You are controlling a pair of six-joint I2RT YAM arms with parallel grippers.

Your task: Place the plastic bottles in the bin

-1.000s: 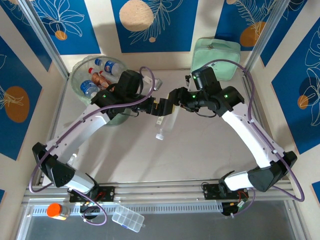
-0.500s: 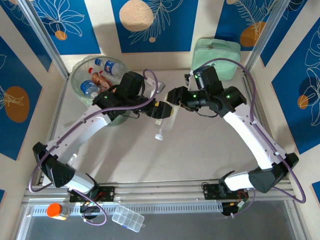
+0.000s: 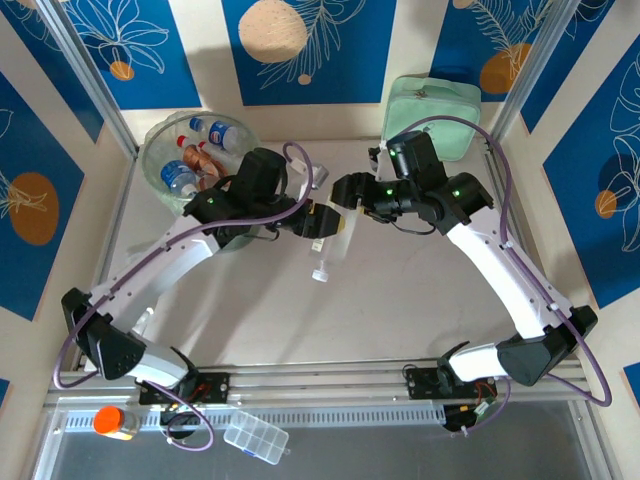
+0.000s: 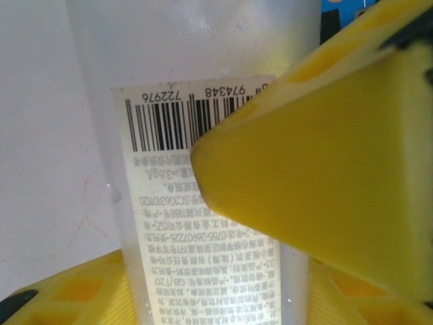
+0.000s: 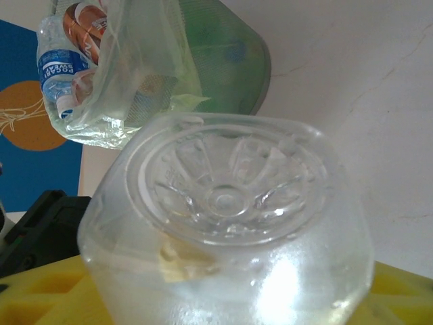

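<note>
Near the middle of the overhead frame the two arms meet over the table (image 3: 400, 300), and between them hangs one clear bottle (image 3: 331, 248), tilted, its white cap pointing down and to the lower left. The left gripper (image 3: 319, 222) is clamped on it. In the left wrist view a yellow finger (image 4: 318, 162) presses onto the pale barcode label of the bottle (image 4: 169, 203), and a second yellow finger (image 4: 74, 291) sits under it at the bottom edge.

The right gripper (image 3: 346, 191) is just above and to the right, at the bottle's base end. In its wrist view the ribbed base of the bottle (image 5: 230, 203) is right up against the lens, with yellow fingers (image 5: 40, 298) showing at the lower corners on either side. Whether they are pinching it or standing loose, I cannot tell.

The bin (image 3: 152, 150) stands in the upper left of the overhead frame, just behind the left arm's forearm, with several bottles (image 3: 205, 130) already lying in it — blue and red labels show through. From the right wrist it appears in the upper left as the green-lined bin (image 5: 230, 61), a blue-labelled bottle (image 5: 57, 74) against its bag.

A mint-green case (image 3: 432, 115) lies at the upper right; an orange-capped jar (image 3: 115, 422) and a clear compartment box (image 3: 256, 438) sit along the bottom edge.
</note>
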